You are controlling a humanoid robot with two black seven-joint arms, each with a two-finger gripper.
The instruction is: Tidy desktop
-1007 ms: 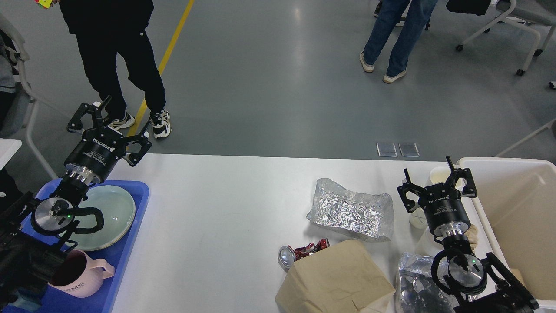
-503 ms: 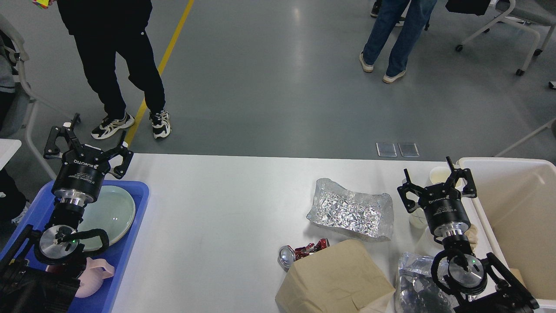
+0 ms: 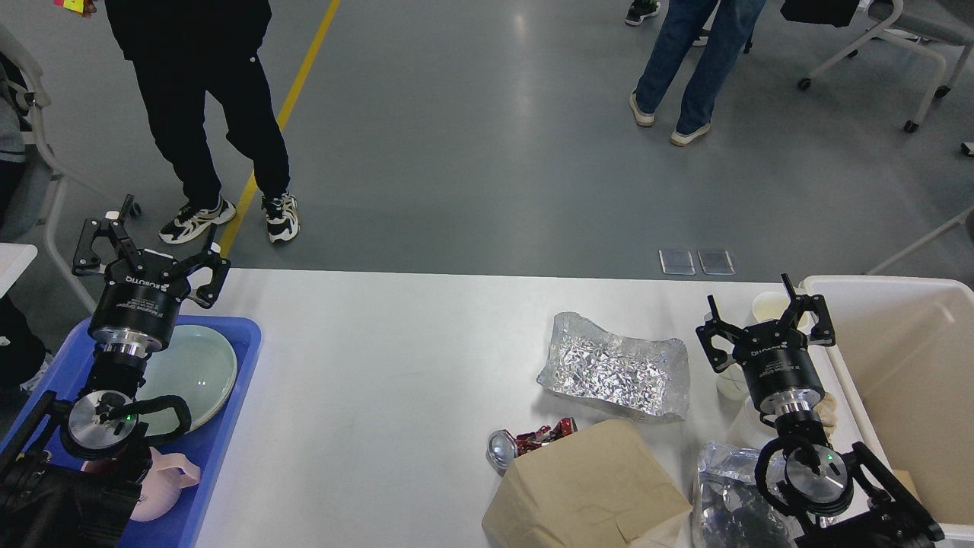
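1. Nearest, just below the left gripper's wrist, a pink mug [image 3: 163,487] lies in the blue tray [image 3: 228,426]. Only its handle side shows; a second ago most of it was visible, so the arm now covers more of it.
2. The left gripper [image 3: 146,245] hangs with its fingers spread wide and empty, above the tray's far edge. Over the last second it has swung back from further right, and in the last half second it has barely moved. I judge it has finished with the tray and is free for the next item.
3. A pale green plate [image 3: 199,367] lies in the tray just to the right of that arm's wrist, unmoved.
4. The right gripper [image 3: 763,320] has not shifted; its fingers stand wide and hold nothing. Near its wrist lies a crumpled clear bag [image 3: 723,502].
5. To its left lie a brown paper bag [image 3: 590,487], a crushed red can [image 3: 529,443] and a foil bag [image 3: 616,369]. A paper cup [image 3: 770,306] stands just past its fingertips, and the cream bin [image 3: 913,380] stands to its right.
6. The desktop [image 3: 380,365] stretches between both grippers, bare in the middle, so most of the tidying remains on the right.
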